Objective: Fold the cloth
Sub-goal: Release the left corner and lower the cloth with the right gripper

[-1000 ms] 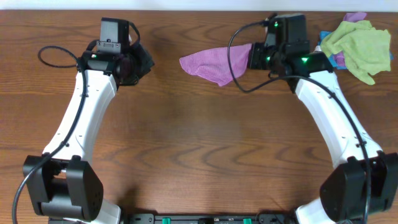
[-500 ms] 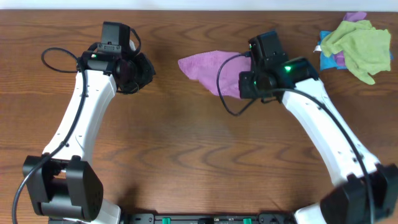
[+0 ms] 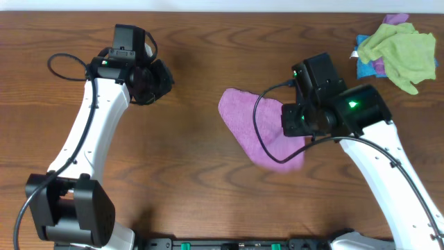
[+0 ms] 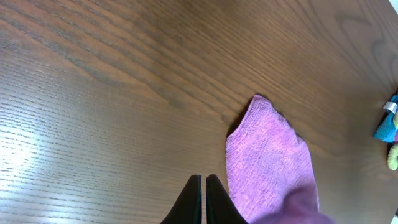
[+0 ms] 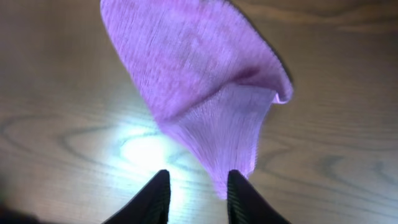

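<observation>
The lilac cloth (image 3: 251, 130) lies bunched in a rough triangle on the wooden table, right of centre. Its narrow end points toward my right gripper (image 3: 290, 123). In the right wrist view the cloth (image 5: 199, 81) tapers down to a tip beside the right finger (image 5: 241, 196). The right gripper (image 5: 198, 175) stands open there, with the jaws apart and bare table between them. My left gripper (image 3: 159, 82) hovers at the back left, well apart from the cloth. In the left wrist view the left gripper (image 4: 203, 182) is shut on nothing, and the cloth (image 4: 267, 155) lies just to its right.
A pile of other cloths sits at the back right corner: a yellow-green one (image 3: 402, 50) on top of a blue one (image 3: 363, 67). The blue one (image 4: 387, 124) shows at the right edge of the left wrist view. A black cable (image 3: 262, 128) loops over the lilac cloth.
The right arm has dragged the cloth from the back of the table toward the front middle, and its jaws have opened. The left arm has barely moved.
</observation>
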Available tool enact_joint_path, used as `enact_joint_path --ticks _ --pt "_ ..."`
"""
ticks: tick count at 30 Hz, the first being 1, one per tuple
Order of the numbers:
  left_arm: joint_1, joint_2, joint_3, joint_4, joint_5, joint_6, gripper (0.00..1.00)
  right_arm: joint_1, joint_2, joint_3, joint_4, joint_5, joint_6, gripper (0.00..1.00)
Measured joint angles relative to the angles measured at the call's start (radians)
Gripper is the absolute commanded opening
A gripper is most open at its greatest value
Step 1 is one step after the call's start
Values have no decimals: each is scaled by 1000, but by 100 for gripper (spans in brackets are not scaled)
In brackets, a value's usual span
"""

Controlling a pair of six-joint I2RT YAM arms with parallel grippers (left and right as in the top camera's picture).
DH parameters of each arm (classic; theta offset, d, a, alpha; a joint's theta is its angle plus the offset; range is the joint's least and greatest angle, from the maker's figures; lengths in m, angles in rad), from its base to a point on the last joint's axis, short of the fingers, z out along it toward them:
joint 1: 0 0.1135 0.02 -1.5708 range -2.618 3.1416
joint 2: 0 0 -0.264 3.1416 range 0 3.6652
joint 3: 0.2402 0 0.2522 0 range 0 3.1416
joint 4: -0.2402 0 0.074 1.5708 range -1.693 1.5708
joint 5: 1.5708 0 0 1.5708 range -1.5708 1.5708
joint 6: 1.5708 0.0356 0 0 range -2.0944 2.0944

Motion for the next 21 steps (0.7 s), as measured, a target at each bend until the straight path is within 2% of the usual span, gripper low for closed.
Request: enact_joint_path --ticks 4,6,7,9,12,17,21 --pt "0 0 0 0 3 0 6 0 0 0 -9 -37 0 36" --pt "0 0 0 0 3 0 6 0 0 0 -6 -40 0 41" --pt "0 0 0 0 3 0 6 0 0 0 -3 -35 0 48" --pt "0 0 0 0 9 0 7 0 0 0 7 -23 2 50" --pt "0 0 0 0 35 1 10 -5 0 0 30 -13 10 49" --pt "0 0 0 -1 87 5 21 -94 -2 -7 43 -23 46 47" --pt "-8 0 0 -5 111 29 34 -241 -47 -126 115 -101 32 49"
